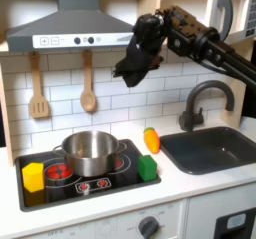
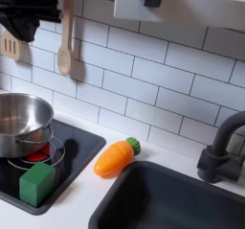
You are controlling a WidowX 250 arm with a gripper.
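While up high above the stove (image 1: 120, 188), hangs the black tool (image 1: 131, 71) in the first exterior view, in front of the white tile wall (image 1: 120, 98), with nothing in its grip. Can't tell if its tips are apart or together, too dark and blurry. Up in the top left corner of the second exterior view, shows as a dark shape (image 2: 27, 12).

On the stove, toward its back and middle, sits a shiny silver pot (image 1: 89, 151). On the stove's front left corner, stands a yellow block (image 1: 34, 175). On the stove's right edge, just beside the pot, stands a green block (image 1: 147, 166); seen too in the second exterior view (image 2: 37, 183).

Just past the stove's right side, on the white counter (image 1: 150, 198), lies an orange toy carrot (image 1: 152, 139) with a green end (image 2: 114, 158), well below the tool. Past the carrot, farther from the stove, a dark sink (image 1: 214, 148) with a grey tap (image 1: 195, 105).

Above the stove, on the wall, hang a wooden spatula (image 1: 38, 88) and a wooden spoon (image 1: 88, 83).
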